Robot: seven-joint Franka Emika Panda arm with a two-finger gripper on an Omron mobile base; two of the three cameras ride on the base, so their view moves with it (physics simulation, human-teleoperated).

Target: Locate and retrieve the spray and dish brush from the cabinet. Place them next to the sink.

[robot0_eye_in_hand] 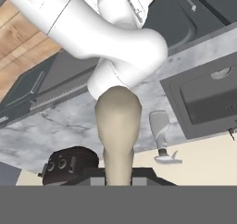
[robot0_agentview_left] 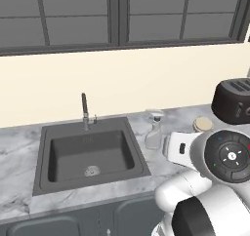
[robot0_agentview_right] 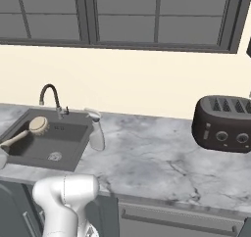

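The pale grey spray (robot0_agentview_left: 153, 132) stands upright on the marble counter just right of the sink (robot0_agentview_left: 41, 157), and it appears in the right base view as the spray (robot0_agentview_right: 97, 133) beside the sink (robot0_agentview_right: 73, 133). My gripper (robot0_eye_in_hand: 118, 177) is shut on the thin wooden handle of the dish brush (robot0_eye_in_hand: 118, 119), whose round tan head points away from the hand. The dish brush (robot0_agentview_right: 35, 127) hangs in the air above the counter, its head (robot0_agentview_left: 202, 124) seen near the toaster from the left. In the hand view the spray (robot0_eye_in_hand: 160, 130) and sink (robot0_eye_in_hand: 176, 98) lie below. The cabinet is in view.
A dark toaster (robot0_agentview_right: 223, 123) stands on the counter to the right, near the wall. A slim dark faucet (robot0_agentview_left: 85, 110) rises behind the basin. Bare marble (robot0_agentview_right: 157, 157) stretches between the spray and the toaster. Low dark cupboards (robot0_agentview_right: 171, 221) run under the counter.
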